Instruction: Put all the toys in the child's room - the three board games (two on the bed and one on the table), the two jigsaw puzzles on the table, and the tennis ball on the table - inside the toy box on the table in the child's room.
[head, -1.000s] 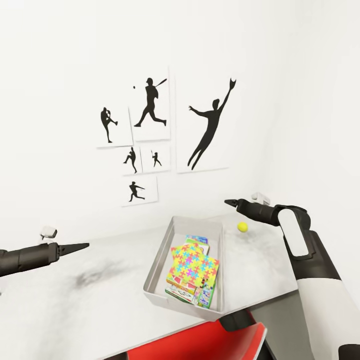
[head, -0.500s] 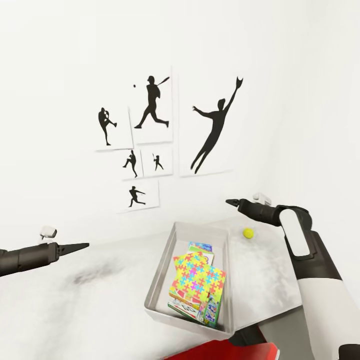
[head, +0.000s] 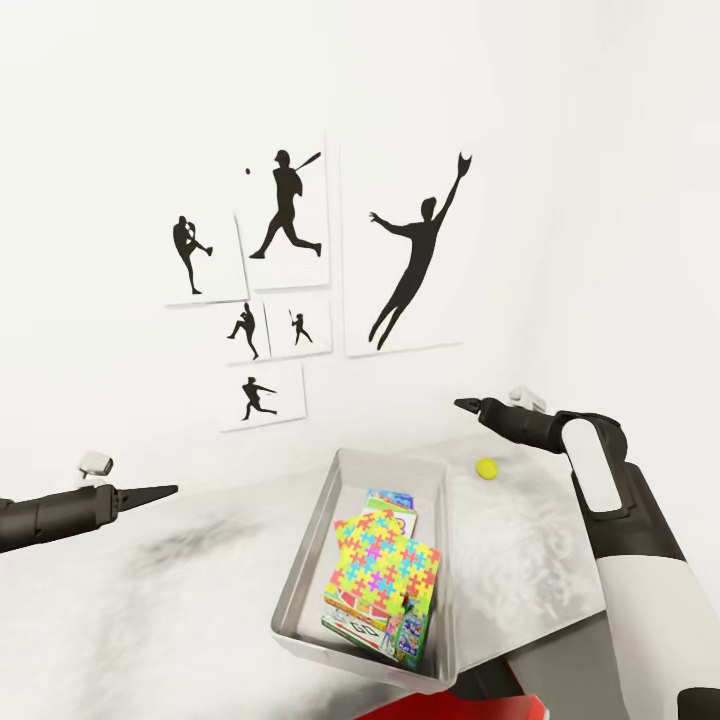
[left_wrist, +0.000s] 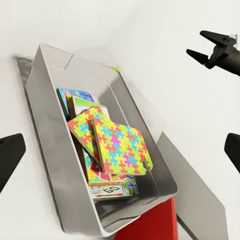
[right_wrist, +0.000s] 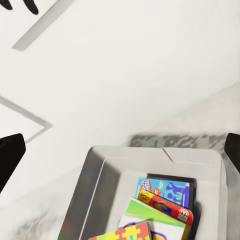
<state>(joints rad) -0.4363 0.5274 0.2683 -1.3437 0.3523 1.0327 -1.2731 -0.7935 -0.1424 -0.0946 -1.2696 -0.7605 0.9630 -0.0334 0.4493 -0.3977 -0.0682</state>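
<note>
Grey-white marble of the table (head: 150, 600) underneath everything. At the left, over the table's left part, the left gripper (head: 160, 491): holding nothing, fingers spread wide in its own wrist view. Past the middle, the grey toy box (head: 300, 560), reaching from the near edge towards the far edge. Inside it, two bright jigsaw puzzles (head: 385, 555) lying on top of a stack of board games (head: 390, 500), blue cover showing at the far end. Just beside the box's far right corner, close to the table's far edge, the tennis ball (head: 486, 467), out on the bare top. Above and a little beyond the ball, the right gripper (left_wrist: 196, 43), empty too, its fingers parted.

Most likely the last step: ball into box. Best taken with the right arm, being the nearer. Lower straight over the ball with the fingers wide, close around its middle, not its top, since a round ball probably rolls at a glancing touch. Lift clear of the box wall before carrying across, then release low over the puzzles.

On the wall behind, black silhouette pictures (head: 410, 260), well out of reach. Near the front edge, a red shape (left_wrist: 150, 225) below the box. Only real obstacle: the box's right wall, between ball and stack.
</note>
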